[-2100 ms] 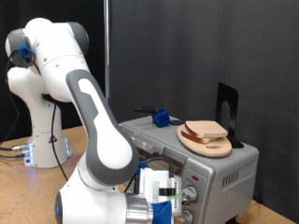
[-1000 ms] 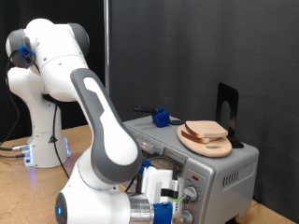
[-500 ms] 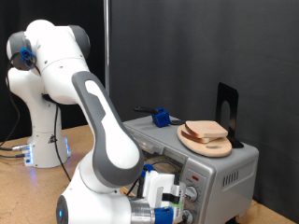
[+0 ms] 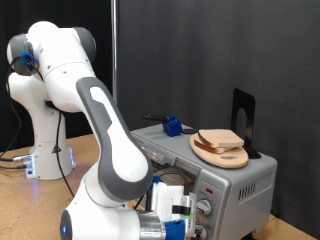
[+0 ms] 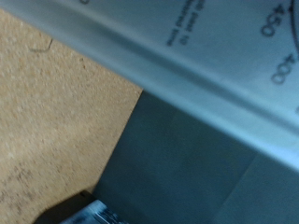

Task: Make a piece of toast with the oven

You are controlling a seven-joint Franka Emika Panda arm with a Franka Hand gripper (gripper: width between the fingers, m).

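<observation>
Two slices of toast lie stacked on a round light-wood board on top of the silver-grey oven, at the exterior view's right. My gripper is low at the exterior view's bottom, right against the oven's front panel beside its round knobs. Nothing shows between its fingers. In the wrist view a fingertip appears at the bottom edge. That view is filled at the upper right by the oven's grey face with temperature numbers, seen from very close.
A small blue object and a black upright bracket also stand on the oven's top. The wooden table spreads across the exterior view's left, with the arm's white base at the back left.
The arm's lower links have shifted very slightly; the gripper stays at the oven's knob panel. Toast and board have not moved.
</observation>
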